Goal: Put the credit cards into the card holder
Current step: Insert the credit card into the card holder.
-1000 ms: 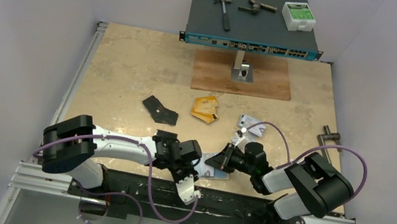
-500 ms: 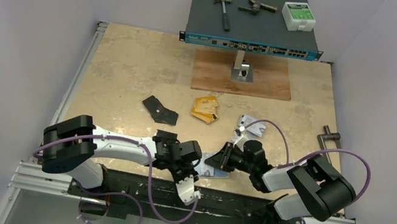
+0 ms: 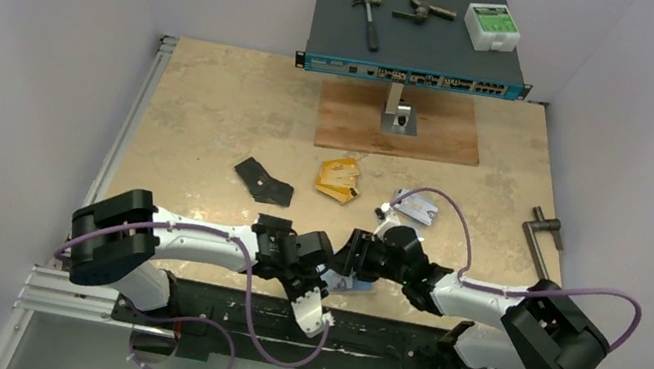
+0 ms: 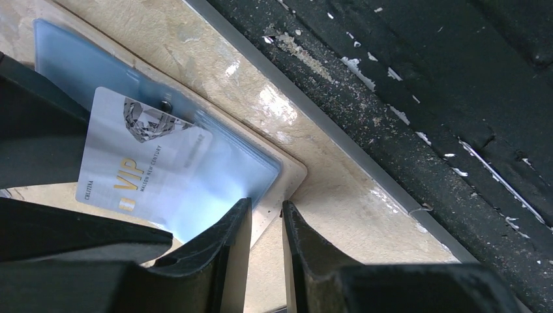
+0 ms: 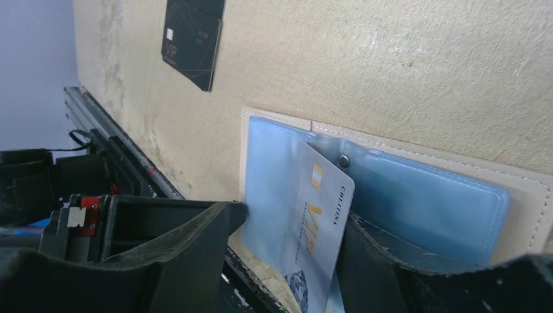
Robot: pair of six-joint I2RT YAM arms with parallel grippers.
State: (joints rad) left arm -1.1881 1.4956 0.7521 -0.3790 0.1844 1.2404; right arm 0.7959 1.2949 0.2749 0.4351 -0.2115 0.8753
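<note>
The card holder [image 3: 343, 282] lies open at the table's front edge, its beige rim [image 4: 290, 173] around light-blue pockets [image 5: 424, 195]. My left gripper [image 4: 266, 208] is part open at the rim's corner. A silvery VIP credit card [image 4: 130, 169] sits partly tucked in a blue pocket. In the right wrist view that card [image 5: 319, 215] stands between the wide jaws of my open right gripper [image 5: 290, 218], which hovers over the holder [image 3: 355, 254]. More credit cards lie mid-table: an orange-gold stack [image 3: 337, 179] and silvery ones [image 3: 413, 206].
A fanned stack of black cards lies left of the orange cards. Further back a wooden board [image 3: 399, 126] carries a network switch [image 3: 421, 34] with tools on top. A metal handle [image 3: 544, 226] sits at the right edge. The black base rail [image 4: 424, 98] runs just beyond the holder.
My right gripper has opened, letting go of the silvery card, and has stayed over the holder. The left arm has not moved.
</note>
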